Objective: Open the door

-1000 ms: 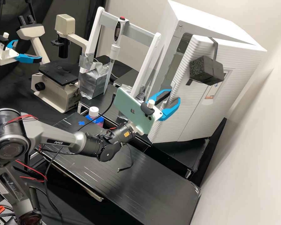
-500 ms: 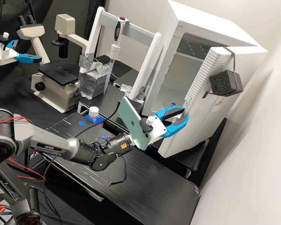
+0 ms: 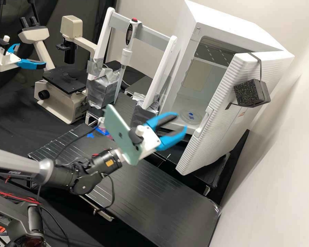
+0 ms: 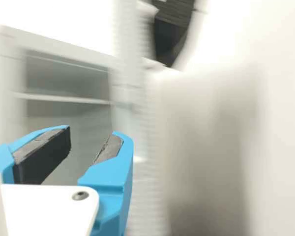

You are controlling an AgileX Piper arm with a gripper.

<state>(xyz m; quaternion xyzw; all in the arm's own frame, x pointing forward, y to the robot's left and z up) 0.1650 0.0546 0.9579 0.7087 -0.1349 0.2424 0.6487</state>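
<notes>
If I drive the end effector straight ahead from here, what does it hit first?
Probably the open door, near its handle. The end effector points roughly that way, but depth is unclear; it might enter the cabinet instead.

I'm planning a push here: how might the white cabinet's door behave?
The door should swing rather than slide, since its handle stands away from the cabinet. Its thick ribbed panel looks stiff. The black block strapped to it may wobble.

There's room to enter the white cabinet [image 3: 230, 24] — its ribbed door [image 3: 216, 137] juts out alongside.
</notes>
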